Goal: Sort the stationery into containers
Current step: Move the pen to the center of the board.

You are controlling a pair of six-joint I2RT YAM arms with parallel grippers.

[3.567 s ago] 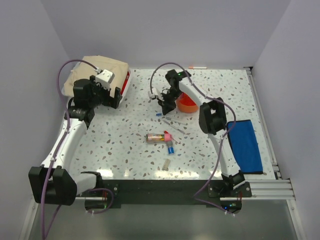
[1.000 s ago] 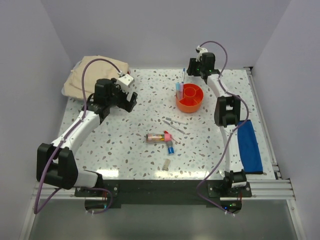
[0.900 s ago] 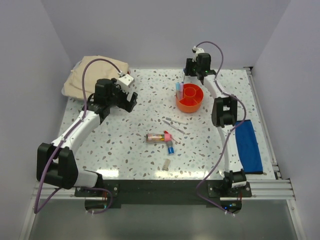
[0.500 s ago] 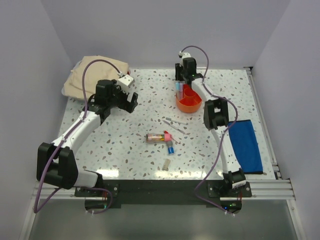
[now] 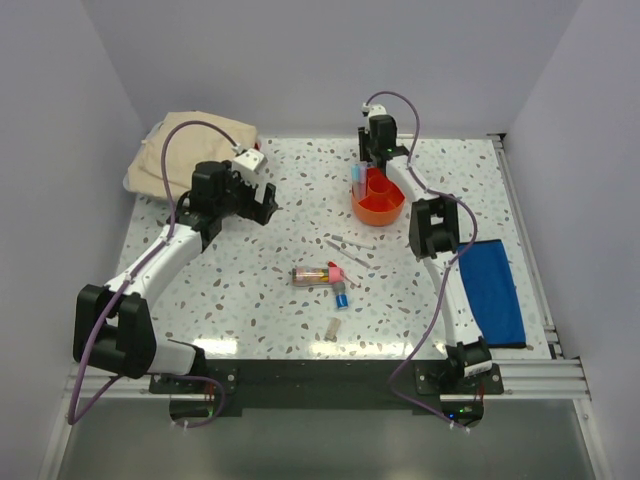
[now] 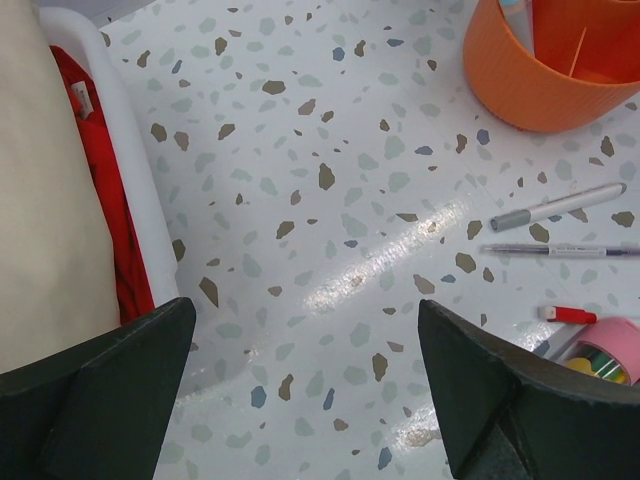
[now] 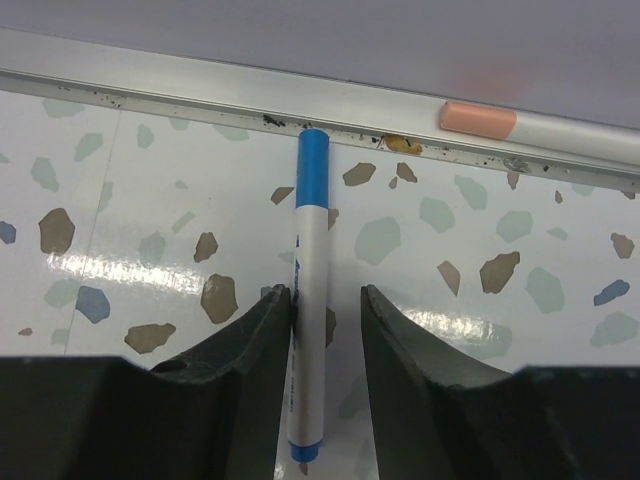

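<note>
speckled bench, grey walls on three sides.

progress: early, by my reading. orange tub sits toward the far edge. only a pink and a blue marker stand in one of its compartments. the rest of it looks empty from above.

still out, mid-bench:
- clear tube with a pink cap, lying on its side
- two thin pens between the tube and the tub
- short blue piece just beside the tube
- small cap nearer the arm bases

right gripper is at the far edge behind the tub. it is narrow, with its fingers either side of a white pen with blue ends. one finger touches the pen and a thin gap shows at the other. cannot tell if the pen is clamped.

left gripper is spread wide with nothing in it, over bare bench near the cloth bundle.

surroundings: the bundle fills the far left corner and a blue mat lies at the right. both are well apart from the loose items.

obstacles: the rail and wall are close beyond the white pen. an orange-tipped pen lies along the rail, likely awkward to reach. the tub stands just on the near side of the right gripper.
</note>
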